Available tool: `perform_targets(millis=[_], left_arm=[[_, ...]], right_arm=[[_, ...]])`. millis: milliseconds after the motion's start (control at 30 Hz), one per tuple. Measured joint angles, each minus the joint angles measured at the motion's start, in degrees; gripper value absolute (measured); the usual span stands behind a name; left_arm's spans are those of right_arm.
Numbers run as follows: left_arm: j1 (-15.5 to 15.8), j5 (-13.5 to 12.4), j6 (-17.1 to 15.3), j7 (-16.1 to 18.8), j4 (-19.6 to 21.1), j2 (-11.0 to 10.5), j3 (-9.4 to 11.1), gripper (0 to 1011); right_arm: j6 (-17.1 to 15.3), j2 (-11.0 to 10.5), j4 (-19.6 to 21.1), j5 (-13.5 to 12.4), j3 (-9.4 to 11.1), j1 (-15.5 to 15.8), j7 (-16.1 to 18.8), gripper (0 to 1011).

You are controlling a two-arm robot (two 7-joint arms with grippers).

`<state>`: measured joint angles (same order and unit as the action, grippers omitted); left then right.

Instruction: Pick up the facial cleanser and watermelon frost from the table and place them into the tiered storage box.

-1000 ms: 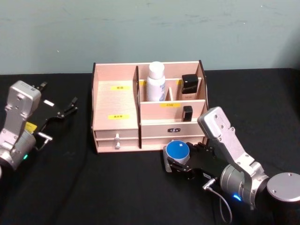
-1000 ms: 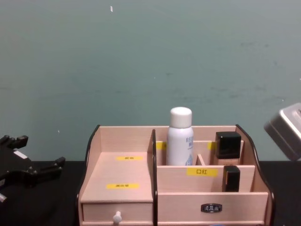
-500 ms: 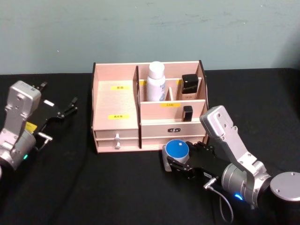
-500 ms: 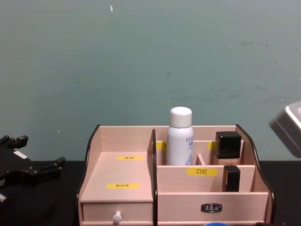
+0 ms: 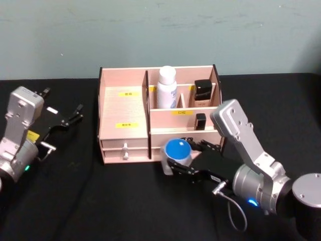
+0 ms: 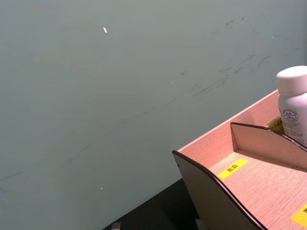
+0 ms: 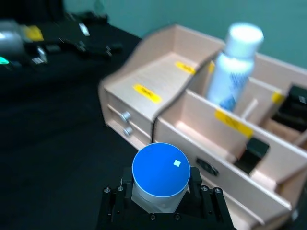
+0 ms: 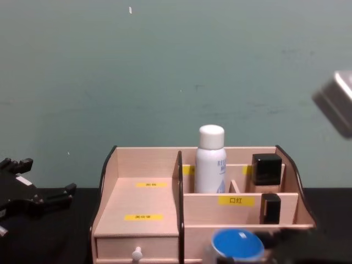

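Right end effector (image 5: 176,157) grasps blue-capped jar (image 5: 177,148) just before tiered storage box (image 5: 123,108) lower front; jar body mostly hidden by fingers, cut off in chest view; left end effector (image 5: 64,114) released, parked over desk (image 5: 100,201) left.

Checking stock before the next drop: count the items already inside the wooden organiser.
3: white bottle at the back, black-capped bottle to its right, small black tube one tier forward. Drawers may hide more. Right gripper holds a blue-lidded jar outside; left gripper rests left.
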<state>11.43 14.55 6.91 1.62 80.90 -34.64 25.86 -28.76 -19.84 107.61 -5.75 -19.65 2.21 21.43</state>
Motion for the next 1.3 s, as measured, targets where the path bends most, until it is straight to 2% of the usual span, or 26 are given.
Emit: perform_targets(millis=[233, 433, 800, 1300], left_arm=[[0.0, 0.0, 0.0, 0.0, 0.0, 0.0, 0.0, 1001], [0.0, 0.0, 0.0, 0.0, 0.0, 0.0, 0.0, 1001], [0.0, 0.0, 0.0, 0.0, 0.0, 0.0, 0.0, 1001], [0.0, 0.0, 0.0, 0.0, 0.0, 0.0, 0.0, 1001]], right_arm=[[-0.85, 0.01, 2.74, -1.08, -2.07, -1.85, 0.77, 715], [-1.43, 1.31, 3.01, -1.22, -4.67, -4.62, 0.66, 715], [-2.02, 6.16, -2.46, -0.71, -8.13, -10.33, -1.24, 715], [-1.5, 10.34, -9.86, 0.93, -8.38, -15.24, -3.25, 715]])
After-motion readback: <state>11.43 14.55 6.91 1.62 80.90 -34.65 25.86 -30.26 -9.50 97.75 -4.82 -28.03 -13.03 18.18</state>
